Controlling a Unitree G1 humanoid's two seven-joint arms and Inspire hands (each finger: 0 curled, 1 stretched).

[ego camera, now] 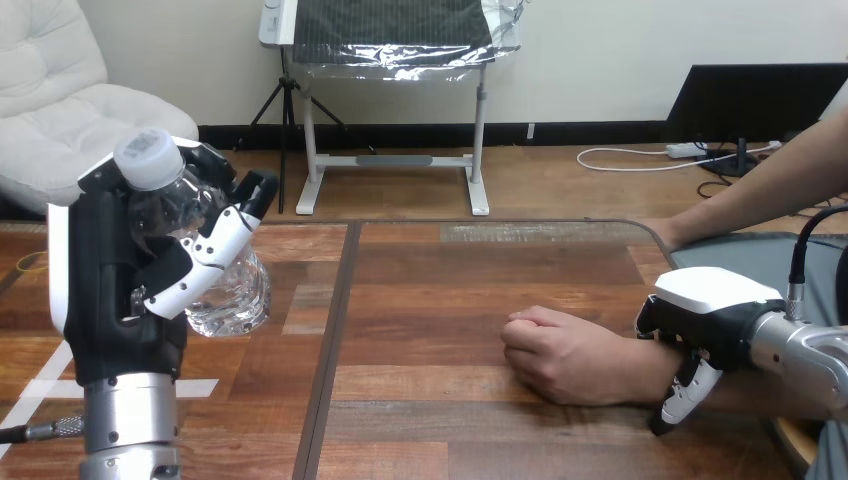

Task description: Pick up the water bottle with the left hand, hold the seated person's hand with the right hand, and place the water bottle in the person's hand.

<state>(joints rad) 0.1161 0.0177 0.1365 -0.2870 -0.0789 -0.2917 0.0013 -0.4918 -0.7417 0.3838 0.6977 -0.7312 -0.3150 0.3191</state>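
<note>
1. Water bottle: clear plastic with a white cap, at the left side of the wooden table. It is tilted, with the cap up and to the left and the base down and to the right. Cannot tell whether the base touches the tabletop.
2. Left hand: raised upright at the left, closed around the bottle. Its thumb crosses the near face of the bottle body and the fingers wrap behind it, up by the neck. The cap stands above the top of the hand. The silver left forearm rises from the bottom edge.
3. Person's hand: loosely fisted, resting on the table right of centre, knuckles toward the left. It is well apart from the bottle and holds nothing.
4. Right hand: comes in from the right edge and lies over the person's wrist, white back shell on top. Its fingers curl down over the near side of the wrist, but the hand is not closed on it. Thumb position cannot be made out.
5. Person's second forearm: reaches in from the far right, with the hand near the table's far right corner.
6. White tape marks: on the tabletop at near left, beside the left forearm.
</note>
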